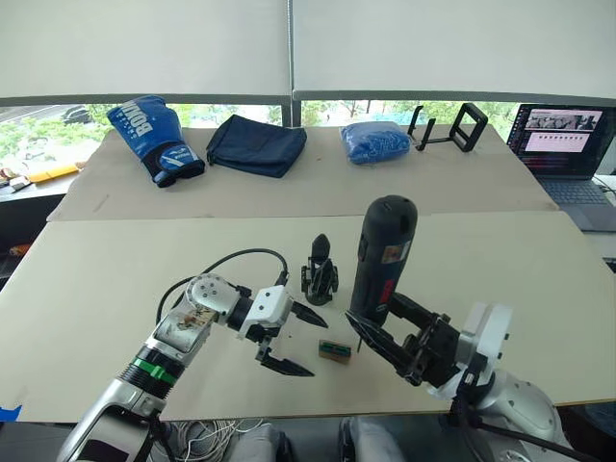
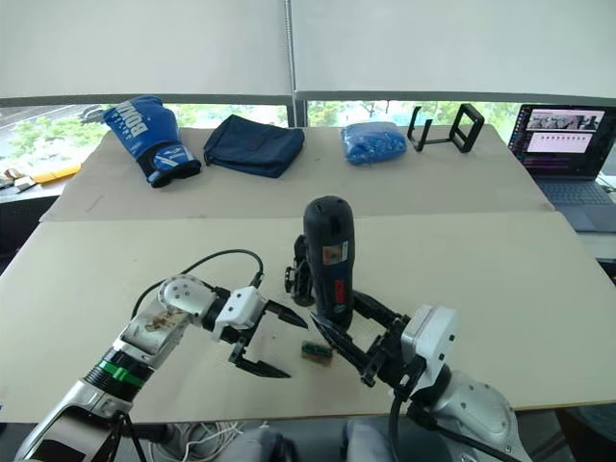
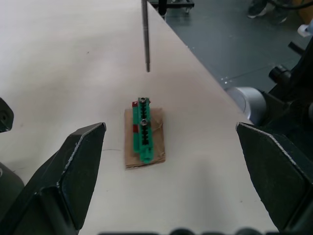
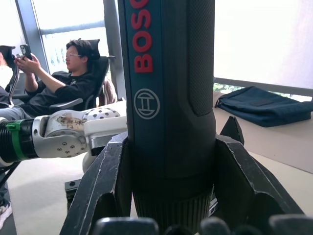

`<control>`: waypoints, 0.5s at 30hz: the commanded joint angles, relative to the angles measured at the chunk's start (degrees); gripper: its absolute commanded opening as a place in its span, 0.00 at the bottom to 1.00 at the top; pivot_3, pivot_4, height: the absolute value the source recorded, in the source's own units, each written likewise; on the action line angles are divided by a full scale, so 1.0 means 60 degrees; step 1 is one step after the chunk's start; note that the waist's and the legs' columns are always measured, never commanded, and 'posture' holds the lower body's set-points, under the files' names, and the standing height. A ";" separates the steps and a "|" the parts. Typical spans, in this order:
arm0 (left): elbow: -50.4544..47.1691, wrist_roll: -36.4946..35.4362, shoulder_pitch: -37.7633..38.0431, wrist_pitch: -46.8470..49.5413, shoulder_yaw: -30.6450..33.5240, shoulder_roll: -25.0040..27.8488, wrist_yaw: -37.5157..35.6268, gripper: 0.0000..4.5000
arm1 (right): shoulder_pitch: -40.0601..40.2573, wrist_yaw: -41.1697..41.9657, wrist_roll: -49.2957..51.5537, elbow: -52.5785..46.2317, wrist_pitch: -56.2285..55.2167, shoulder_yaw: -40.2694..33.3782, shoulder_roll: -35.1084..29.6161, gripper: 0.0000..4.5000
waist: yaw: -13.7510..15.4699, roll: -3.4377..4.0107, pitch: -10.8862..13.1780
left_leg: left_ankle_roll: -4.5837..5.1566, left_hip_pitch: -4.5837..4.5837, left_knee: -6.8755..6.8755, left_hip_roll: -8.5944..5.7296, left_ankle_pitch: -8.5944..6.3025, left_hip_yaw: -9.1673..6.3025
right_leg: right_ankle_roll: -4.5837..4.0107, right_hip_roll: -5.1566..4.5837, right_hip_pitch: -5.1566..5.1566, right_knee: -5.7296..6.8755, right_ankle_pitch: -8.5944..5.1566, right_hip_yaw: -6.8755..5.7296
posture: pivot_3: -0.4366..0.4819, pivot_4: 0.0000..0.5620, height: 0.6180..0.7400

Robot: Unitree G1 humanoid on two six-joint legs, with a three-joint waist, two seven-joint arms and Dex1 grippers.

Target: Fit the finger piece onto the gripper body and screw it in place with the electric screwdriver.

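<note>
Head views, right gripper (image 1: 377,339): its two black wedge fingers pinch the electric screwdriver (image 1: 382,257) low on the barrel, holding the thick matte cylinder upright near the front edge of the pale table (image 1: 115,269).
Head views, left gripper (image 1: 295,339): fingers spread wide with nothing between them, low over the table, just left of the green-and-tan block (image 1: 335,350).
Head views, gripper body (image 1: 320,273): small black angular assembly with a pointed finger standing up, on the table just behind the block and just left of the screwdriver.
Head views, far table: a glossy blue boxing glove (image 1: 154,139), folded navy cloth (image 1: 256,144), a crumpled blue bundle (image 1: 375,141), a black wire stand (image 1: 450,127), a laptop (image 1: 563,144).
Left wrist view: the block (image 3: 144,132) is a ribbed green strip on tan card, flat between the parted fingers (image 3: 73,171); the thin metal bit (image 3: 145,34) hangs just above the table beyond it.
Right wrist view: smooth barrel with red lettering and a stippled grip panel, clamped between both fingers (image 4: 105,183); a seated person (image 4: 63,83) holds a phone behind.
</note>
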 commanded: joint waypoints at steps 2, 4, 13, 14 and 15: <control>0.0038 0.0154 0.0135 -0.0318 0.0146 -0.0022 0.0191 1.00 | -0.0114 0.0046 0.0217 -0.0157 -0.0775 0.0161 -0.0009 0.42 | -0.0017 -0.0001 0.0000 | 0.0000 -0.0001 -0.0001 0.0005 0.0000 -0.0002 | 0.0000 0.0004 0.0000 0.0000 0.0000 -0.0001 | 0.48 0.27 1.00; 0.0032 0.0174 0.0236 -0.0418 0.0126 -0.0012 0.0185 1.00 | -0.0130 0.0048 0.0238 -0.0092 -0.0879 0.0218 -0.0032 0.42 | -0.0013 -0.0001 0.0000 | 0.0000 0.0000 -0.0002 0.0005 0.0000 -0.0002 | -0.0001 0.0001 -0.0001 0.0000 0.0000 -0.0001 | 0.48 0.27 1.00; 0.0903 0.0675 0.0093 -0.1078 -0.0001 -0.0620 0.0677 1.00 | -0.0776 -0.0191 -0.0070 0.0364 -0.0899 0.0918 0.0086 0.42 | -0.0002 -0.0007 -0.0001 | 0.0008 -0.0003 0.0000 0.0002 -0.0005 -0.0001 | -0.0003 -0.0003 0.0000 -0.0001 0.0001 -0.0002 | 0.48 0.27 1.00; 0.0939 0.0720 0.0097 -0.1135 0.0009 -0.0688 0.0744 1.00 | -0.0820 -0.0248 -0.0195 0.0414 -0.0927 0.1090 0.0127 0.42 | -0.0003 -0.0007 -0.0001 | 0.0009 -0.0003 0.0000 0.0002 -0.0005 -0.0001 | -0.0003 -0.0003 0.0000 -0.0001 0.0001 -0.0002 | 0.48 0.27 1.00; 0.0971 0.0756 0.0100 -0.1197 0.0025 -0.0743 0.0792 1.00 | -0.0867 -0.0284 -0.0276 0.0476 -0.0953 0.1194 0.0146 0.42 | -0.0003 -0.0007 -0.0001 | 0.0009 -0.0003 0.0000 0.0002 -0.0005 -0.0001 | -0.0003 -0.0003 0.0000 -0.0001 0.0001 -0.0003 | 0.48 0.27 1.00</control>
